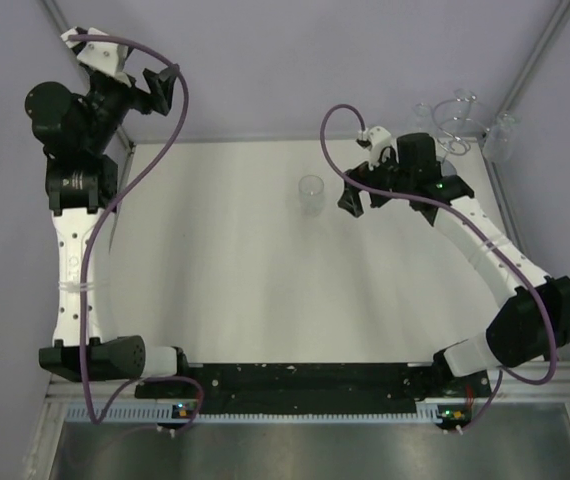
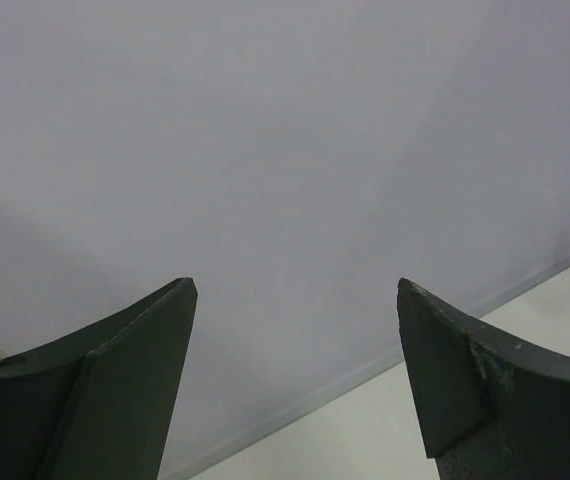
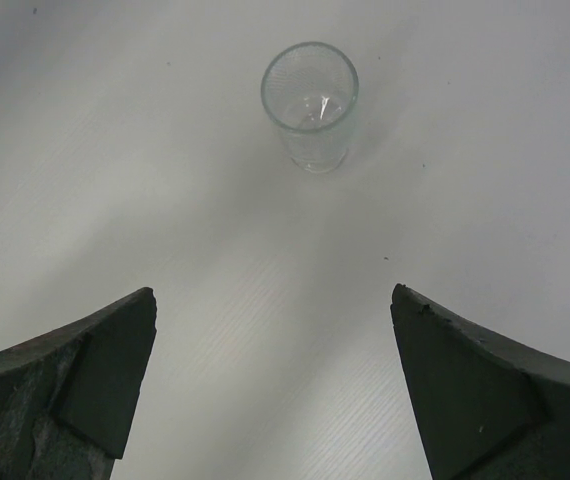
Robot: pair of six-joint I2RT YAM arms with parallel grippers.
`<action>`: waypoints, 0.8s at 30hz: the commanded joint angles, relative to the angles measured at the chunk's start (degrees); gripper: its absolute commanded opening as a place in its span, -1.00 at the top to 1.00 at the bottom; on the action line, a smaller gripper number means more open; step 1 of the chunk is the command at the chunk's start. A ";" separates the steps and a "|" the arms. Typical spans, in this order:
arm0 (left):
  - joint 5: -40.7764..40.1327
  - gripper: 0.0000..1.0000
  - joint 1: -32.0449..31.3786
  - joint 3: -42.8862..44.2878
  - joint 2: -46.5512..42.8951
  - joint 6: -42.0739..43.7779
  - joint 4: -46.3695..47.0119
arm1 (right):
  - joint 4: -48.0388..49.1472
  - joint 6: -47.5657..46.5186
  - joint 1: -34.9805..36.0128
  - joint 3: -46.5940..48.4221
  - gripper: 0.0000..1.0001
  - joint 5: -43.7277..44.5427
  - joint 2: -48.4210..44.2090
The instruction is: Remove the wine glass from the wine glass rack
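A clear wine glass [image 1: 311,192] stands upright on the white table, apart from the rack; it also shows in the right wrist view [image 3: 309,105]. The silver wire wine glass rack [image 1: 454,122] stands at the far right corner, partly hidden behind my right arm. My right gripper [image 1: 357,200] is open and empty, just right of the glass, and in its wrist view [image 3: 273,295] the glass sits ahead of the fingers, clear of them. My left gripper [image 1: 162,88] is open and empty, raised at the far left and facing the wall [image 2: 296,283].
Another clear glass [image 1: 502,137] is at the rack's right side and a faint one [image 1: 423,110] at its left. Grey walls close in the table at the back and sides. The right arm's cable loops above the gripper.
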 commanded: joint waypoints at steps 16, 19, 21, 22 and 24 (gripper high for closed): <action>-2.78 -0.97 -19.63 -40.48 -8.85 -3.17 5.29 | 3.00 2.66 -9.46 14.63 -0.97 4.16 -3.86; -9.07 -0.98 -19.55 -34.95 -7.44 2.88 5.21 | 3.79 3.70 -9.46 12.71 -0.97 3.90 -3.77; -13.58 -0.98 -18.85 -29.69 -5.95 6.32 5.30 | 4.58 4.93 -9.46 11.56 -0.97 2.67 -3.59; -14.29 -0.98 -17.97 -27.39 -5.25 7.81 5.30 | 4.85 5.29 -9.46 11.29 -0.97 1.88 -3.51; -16.04 -0.98 -15.87 -22.65 -4.37 7.74 8.71 | 5.11 5.73 -9.46 11.20 -0.97 1.35 -3.24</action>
